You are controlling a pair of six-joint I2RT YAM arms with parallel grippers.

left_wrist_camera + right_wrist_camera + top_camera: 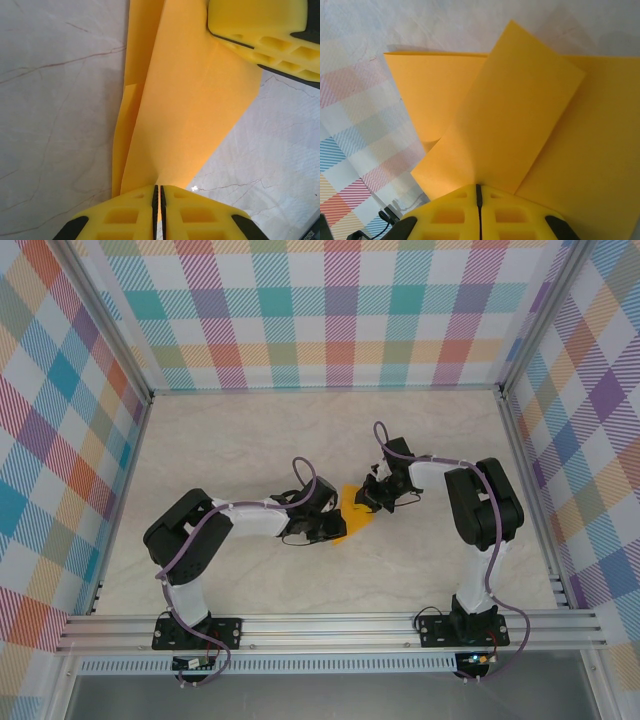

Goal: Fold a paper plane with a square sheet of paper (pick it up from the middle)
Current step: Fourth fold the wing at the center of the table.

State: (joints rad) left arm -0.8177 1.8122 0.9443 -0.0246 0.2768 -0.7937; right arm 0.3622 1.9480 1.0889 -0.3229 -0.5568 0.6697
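Left fingers (125, 216) are slightly open at the folded paper (185, 115), right fingers (260, 25) apparently gripping it.

The top external camera looks down from above and behind the arm bases, far enough back to take in the whole table (230, 440) and both arms. Each wrist camera looks out along its own fingers, past the left gripper (158, 192) and the right gripper (478, 192). Both sit very close to the folded paper (352, 502), which all three views share.
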